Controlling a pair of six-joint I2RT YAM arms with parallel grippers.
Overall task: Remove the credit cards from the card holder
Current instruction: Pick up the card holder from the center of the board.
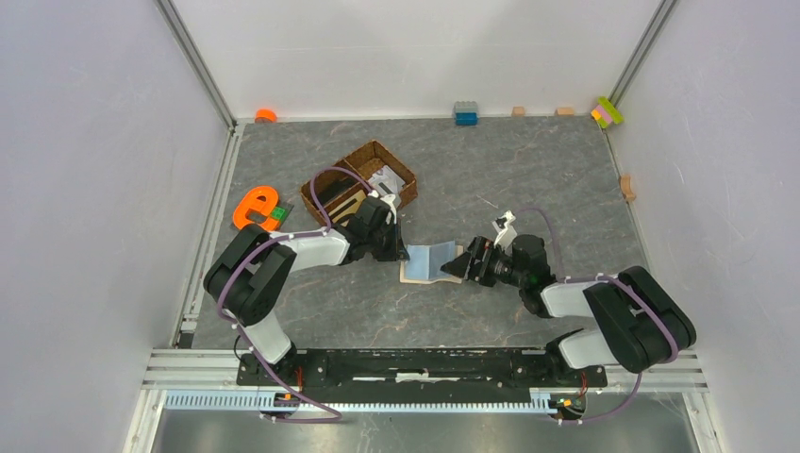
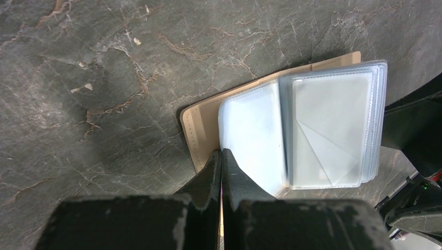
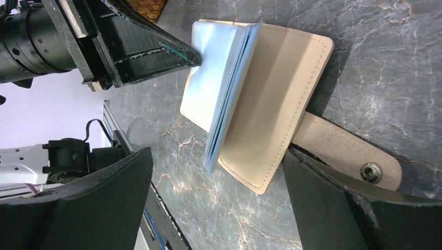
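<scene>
Left fingers (image 2: 208,179) are pressed together, their tips resting on the card holder (image 2: 200,125) at the edge nearest them, where the clear sleeves (image 2: 253,135) meet the beige cover. Right fingers (image 3: 104,203) stand wide apart and grip nothing. The card holder lies open on the table (image 2: 104,78) between them, its pages fanned up off the cover. Its closing tab (image 3: 339,151) runs beneath one right finger; contact there cannot be told.
</scene>
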